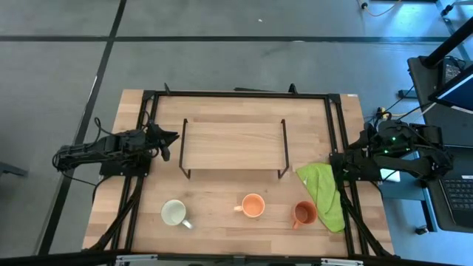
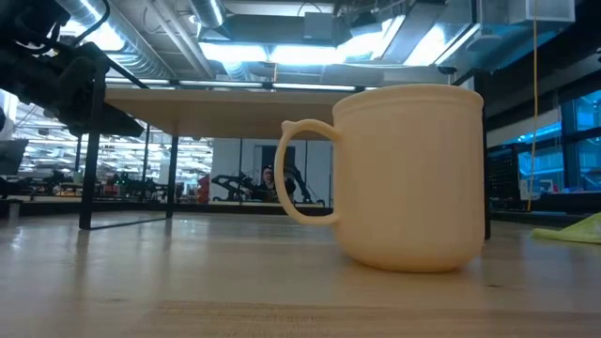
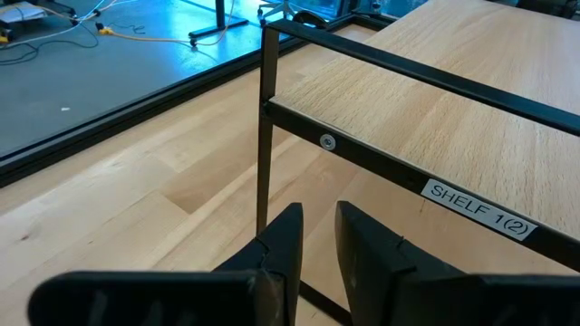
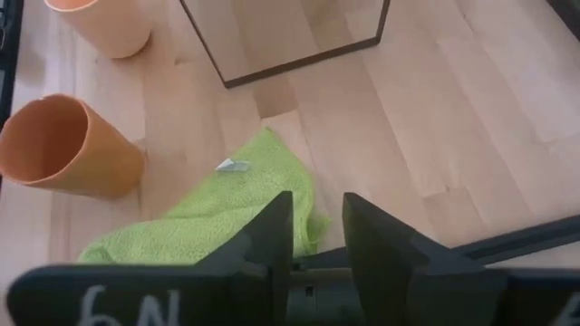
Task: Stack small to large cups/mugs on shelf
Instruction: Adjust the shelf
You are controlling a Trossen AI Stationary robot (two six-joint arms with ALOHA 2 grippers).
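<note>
Three mugs stand in a row along the near side of the desk (image 1: 222, 181), none on the shelf (image 1: 233, 140): the white mug (image 1: 174, 213), the light orange mug (image 1: 253, 205) and the dark orange-brown mug (image 1: 304, 214), which sits just beside the lime-green cloth (image 1: 325, 188); in the low view the light orange mug fills the frame and hides the other two. The left claw (image 1: 171, 140) waits at the shelf's left end with fingers nearly pressed together; the right claw (image 4: 317, 237) hangs over the cloth at the desk's right edge, its fingers a narrow gap apart, its tips hard to pick out from above.
</note>
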